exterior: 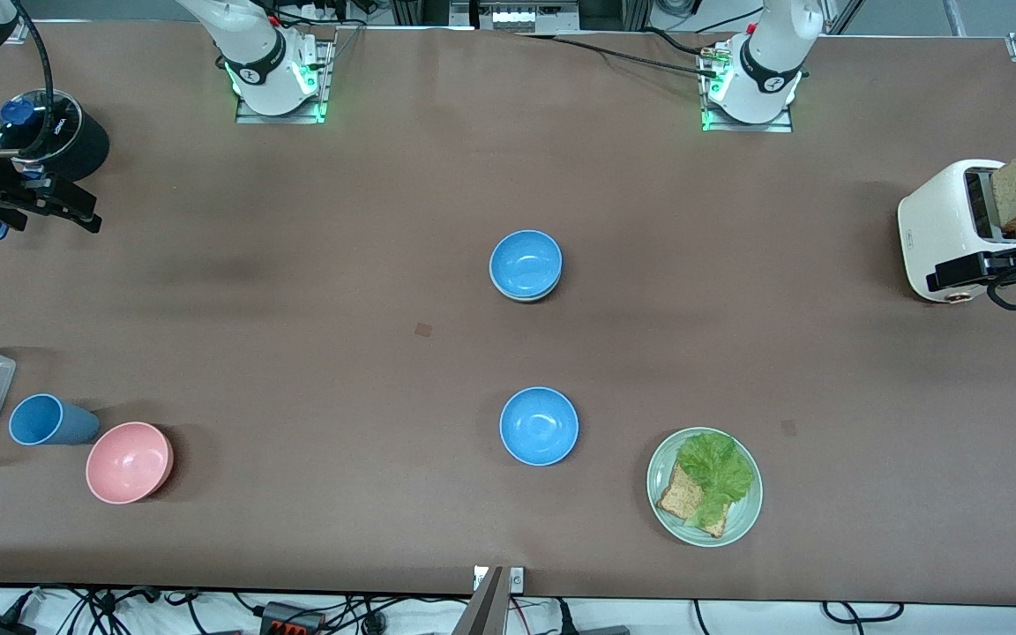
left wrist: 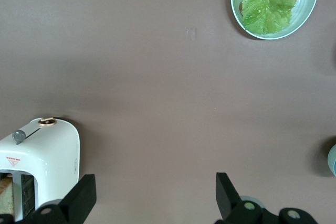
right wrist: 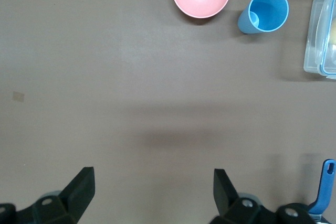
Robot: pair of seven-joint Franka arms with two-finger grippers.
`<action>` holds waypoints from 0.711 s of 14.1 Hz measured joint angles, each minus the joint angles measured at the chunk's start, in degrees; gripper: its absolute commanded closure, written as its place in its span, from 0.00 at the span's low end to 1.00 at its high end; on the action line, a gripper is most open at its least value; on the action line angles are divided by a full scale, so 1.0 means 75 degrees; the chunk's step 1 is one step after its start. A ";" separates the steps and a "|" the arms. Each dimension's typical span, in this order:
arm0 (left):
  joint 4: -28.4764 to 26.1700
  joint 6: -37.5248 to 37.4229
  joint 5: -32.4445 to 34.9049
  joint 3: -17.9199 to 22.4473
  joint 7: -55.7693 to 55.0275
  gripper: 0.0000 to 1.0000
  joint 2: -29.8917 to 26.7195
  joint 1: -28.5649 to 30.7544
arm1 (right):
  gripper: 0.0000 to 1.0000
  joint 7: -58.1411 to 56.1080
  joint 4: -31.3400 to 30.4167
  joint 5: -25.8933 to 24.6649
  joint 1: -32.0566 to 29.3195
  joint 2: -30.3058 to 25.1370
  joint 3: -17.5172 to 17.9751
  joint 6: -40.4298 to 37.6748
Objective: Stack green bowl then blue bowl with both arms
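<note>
plate (exterior: 742,529) nearest, blue bowl (exterior: 539,426), stacked bowls (exterior: 526,265); left tool (left wrist: 152,198), right tool (right wrist: 152,192) spread, empty

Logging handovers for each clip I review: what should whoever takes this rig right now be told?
Left gripper: open, holding nothing, over the table beside the toaster; that arm waits.
Right gripper: open, holding nothing, over the right arm's end of the table; that arm waits too.
Bowls: a blue bowl sits mid-table, nested in what looks like the green bowl, of which only a pale rim shows beneath it. The second blue bowl stands alone, nearer the front camera.
Done: the green-then-blue stack appears built.
Left: probably nothing; confirm the lower bowl is the green one.
</note>
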 measured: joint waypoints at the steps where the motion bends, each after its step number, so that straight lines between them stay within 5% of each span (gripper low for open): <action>1: -0.0018 0.0000 0.0000 0.0001 -0.0029 0.00 -0.0012 0.0000 | 0.00 0.0000 0.0000 0.0000 0.0000 0.0000 0.0000 0.0000; 10: -0.0042 0.0000 0.0000 0.0049 -0.0205 0.00 -0.0080 0.0001 | 0.00 0.0000 0.0000 0.0000 0.0000 0.0000 -0.0001 0.0000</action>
